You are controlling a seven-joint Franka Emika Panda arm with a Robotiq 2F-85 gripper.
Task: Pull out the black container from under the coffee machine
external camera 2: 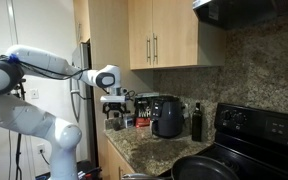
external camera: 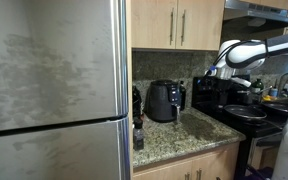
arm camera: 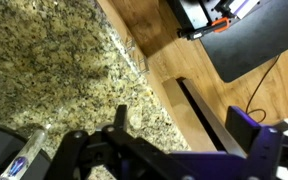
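Note:
The coffee machine (external camera: 164, 100) is a squat glossy black appliance standing on the granite counter (external camera: 189, 130) against the backsplash; it also shows in an exterior view (external camera 2: 167, 116). I cannot make out the black container under it as a separate part. My gripper (external camera 2: 114, 101) hangs in the air in front of the counter, well apart from the machine, and it shows in an exterior view (external camera: 213, 74). In the wrist view the gripper (arm camera: 184, 135) is open and empty, over the counter's front edge (arm camera: 134, 60). The machine is partly in the wrist view.
A black stove (external camera: 239, 110) with a pan (external camera 2: 209, 168) adjoins the counter. A dark bottle (external camera 2: 196, 122) stands between machine and stove. Small jars (external camera 2: 139, 120) stand beside the machine. A steel fridge (external camera: 54, 90) bounds the counter's other end. Wood cabinets (external camera: 179, 22) hang above.

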